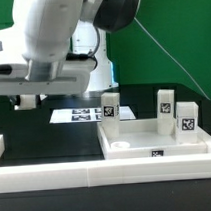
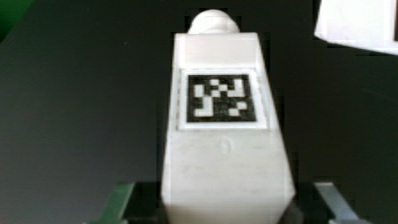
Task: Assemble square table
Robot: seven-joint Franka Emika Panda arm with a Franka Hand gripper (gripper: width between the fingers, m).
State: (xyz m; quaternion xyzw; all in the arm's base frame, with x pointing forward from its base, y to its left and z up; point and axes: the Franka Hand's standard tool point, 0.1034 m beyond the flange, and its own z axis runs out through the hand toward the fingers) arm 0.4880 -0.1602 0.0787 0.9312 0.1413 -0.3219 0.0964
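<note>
The jaws grasp one white leg above the dark counter, while three other legs stand upright on the square slab.

Legs standing on the slab: three, at and. Leg between the gripper fingers: one. Square slab: one; marker board: one.

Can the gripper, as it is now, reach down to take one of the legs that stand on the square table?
Probably not yet: the gripper already holds a leg between its fingers, so it must release that one before taking a leg standing on the square table.
</note>
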